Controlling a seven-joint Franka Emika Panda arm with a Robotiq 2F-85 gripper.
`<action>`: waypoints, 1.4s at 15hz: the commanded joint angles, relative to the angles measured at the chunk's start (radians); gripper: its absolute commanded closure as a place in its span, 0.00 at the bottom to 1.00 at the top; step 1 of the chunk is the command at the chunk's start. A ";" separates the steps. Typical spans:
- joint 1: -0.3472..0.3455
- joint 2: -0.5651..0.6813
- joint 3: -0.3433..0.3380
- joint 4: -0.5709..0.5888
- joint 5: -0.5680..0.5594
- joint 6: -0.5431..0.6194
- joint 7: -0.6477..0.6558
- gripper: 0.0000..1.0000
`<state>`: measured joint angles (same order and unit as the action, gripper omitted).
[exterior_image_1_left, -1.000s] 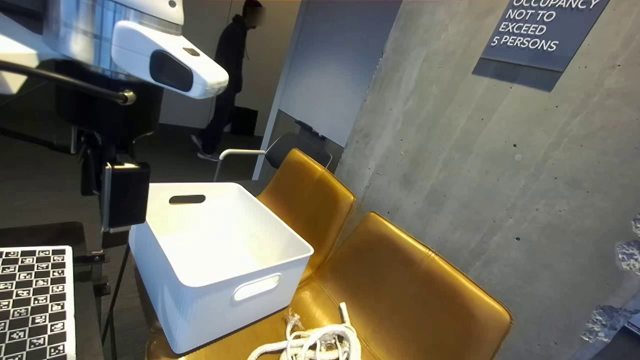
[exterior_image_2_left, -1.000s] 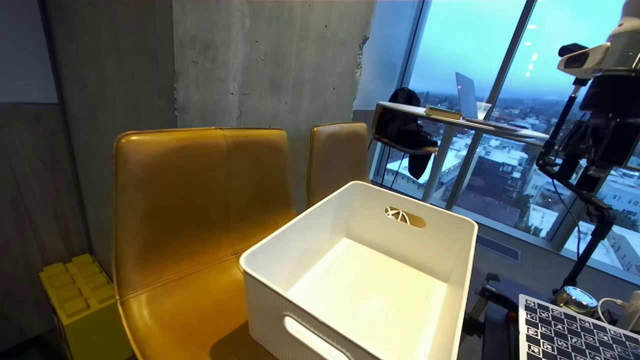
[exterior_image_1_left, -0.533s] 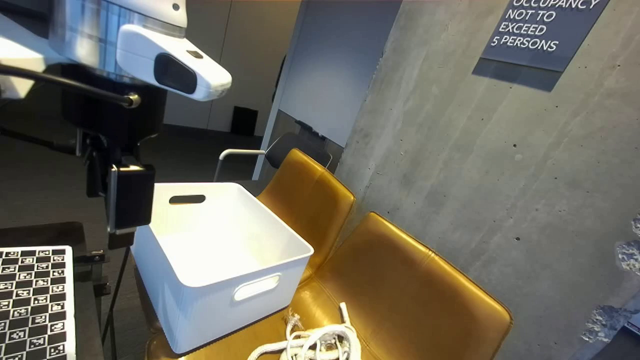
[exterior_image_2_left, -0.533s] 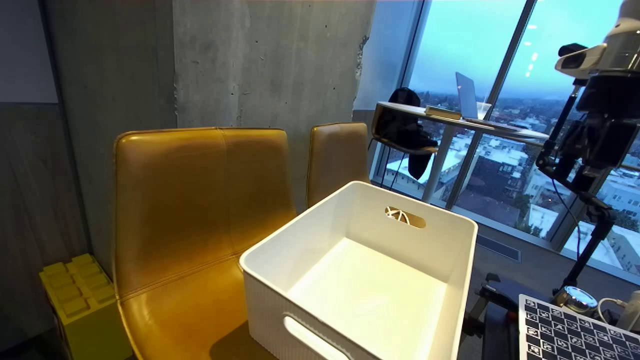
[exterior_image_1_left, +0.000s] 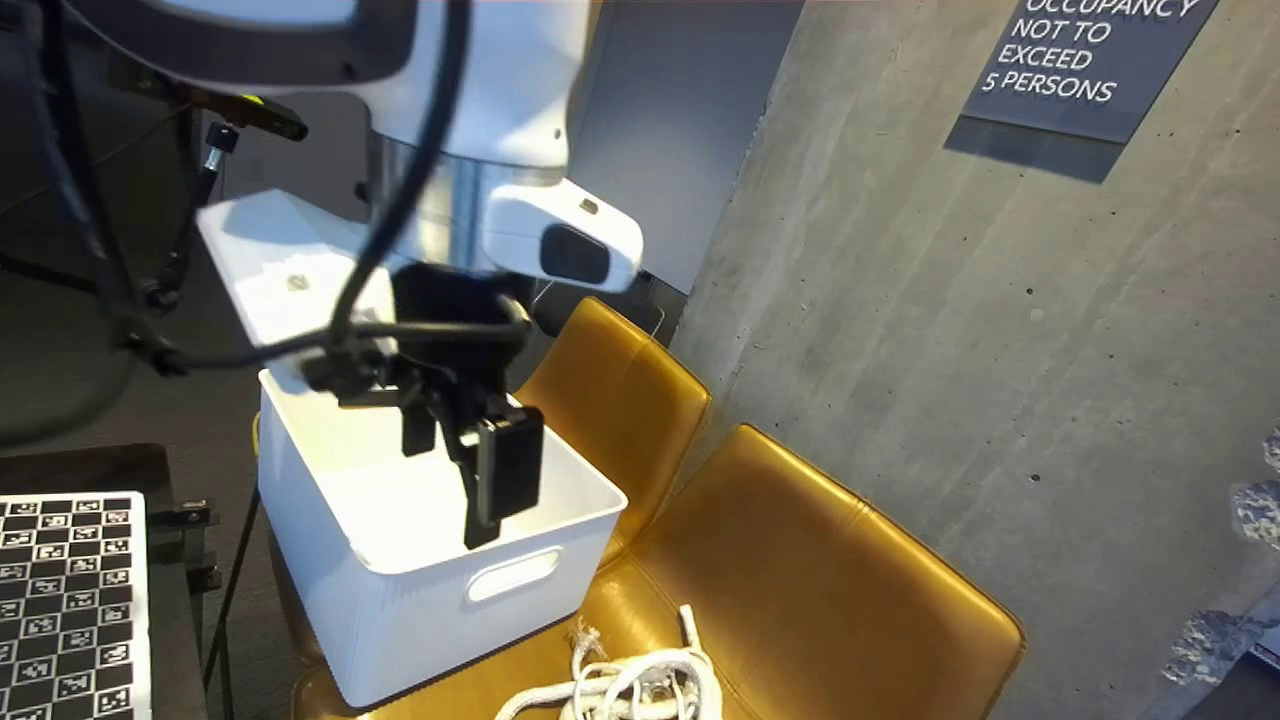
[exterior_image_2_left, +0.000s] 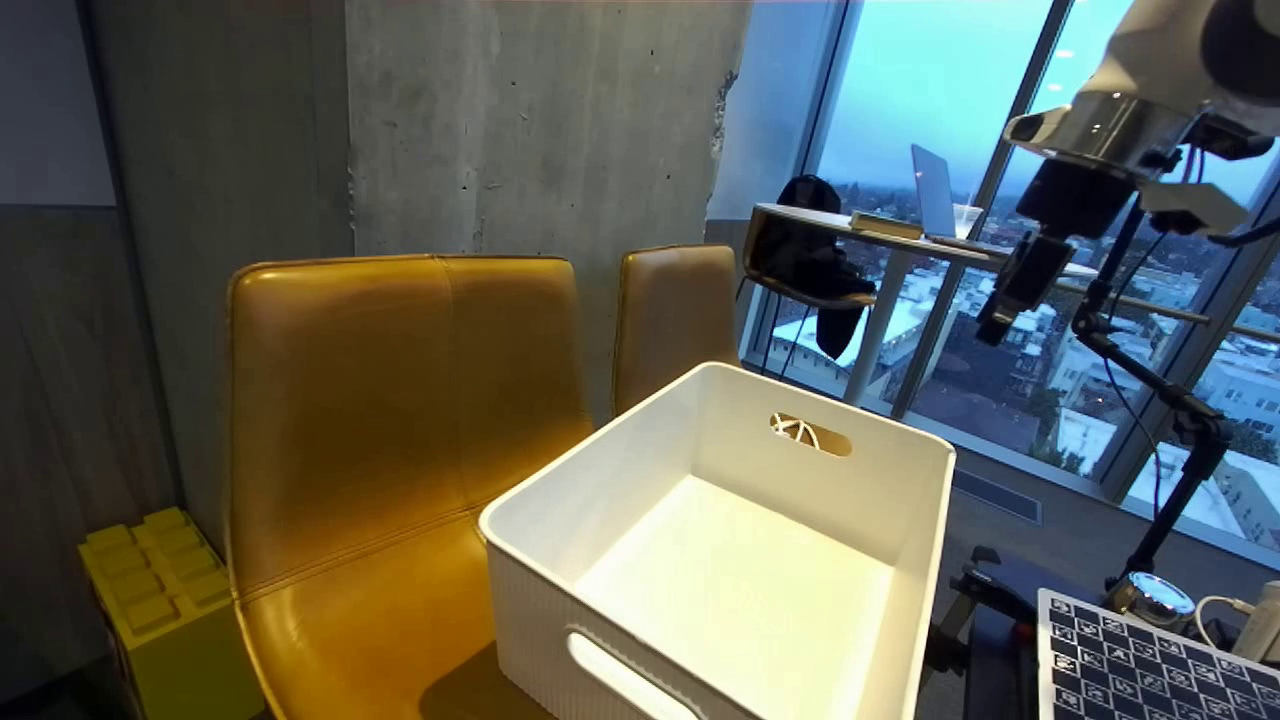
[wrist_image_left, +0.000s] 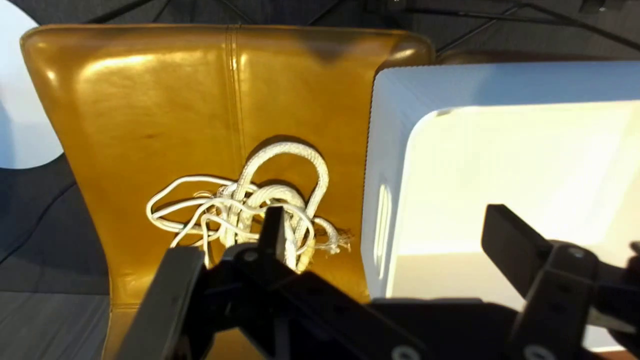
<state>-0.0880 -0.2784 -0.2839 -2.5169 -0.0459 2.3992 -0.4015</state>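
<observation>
My black gripper (wrist_image_left: 385, 225) is open and empty, its fingers wide apart. In the wrist view its left finger overlaps the rope and its right finger overlaps the bin's inside. It hangs in the air, and in an exterior view it appears in front of the bin's opening (exterior_image_1_left: 450, 488). It is high at the right in an exterior view (exterior_image_2_left: 992, 328). The white bin (exterior_image_1_left: 420, 635) stands empty on tan leather chairs, with its near wall in the wrist view (wrist_image_left: 387, 135). A tangled white rope (wrist_image_left: 277, 192) lies on the chair seat beside the bin, also seen at the bottom of an exterior view (exterior_image_1_left: 655, 687).
Tan chair backs (exterior_image_1_left: 830, 560) stand between the bin and the concrete wall (exterior_image_1_left: 900, 300). A checkered board (exterior_image_1_left: 70, 610) lies on a dark stand beside the bin. A camera stand (exterior_image_2_left: 1190, 470) rises near the arm. A yellow block (exterior_image_2_left: 165, 600) stands on the floor.
The arm has swung from the side toward the bin and the rope, and the gripper has turned and tilted. The person in the background has walked out of sight. Bin and rope have not moved.
</observation>
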 joint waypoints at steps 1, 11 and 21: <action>0.011 0.246 -0.035 0.179 0.129 0.019 -0.166 0.00; -0.169 0.503 0.057 0.257 0.234 0.260 -0.251 0.00; -0.206 0.777 0.165 0.314 0.451 0.576 -0.160 0.00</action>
<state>-0.2932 0.4135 -0.1370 -2.2670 0.3650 2.9468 -0.6054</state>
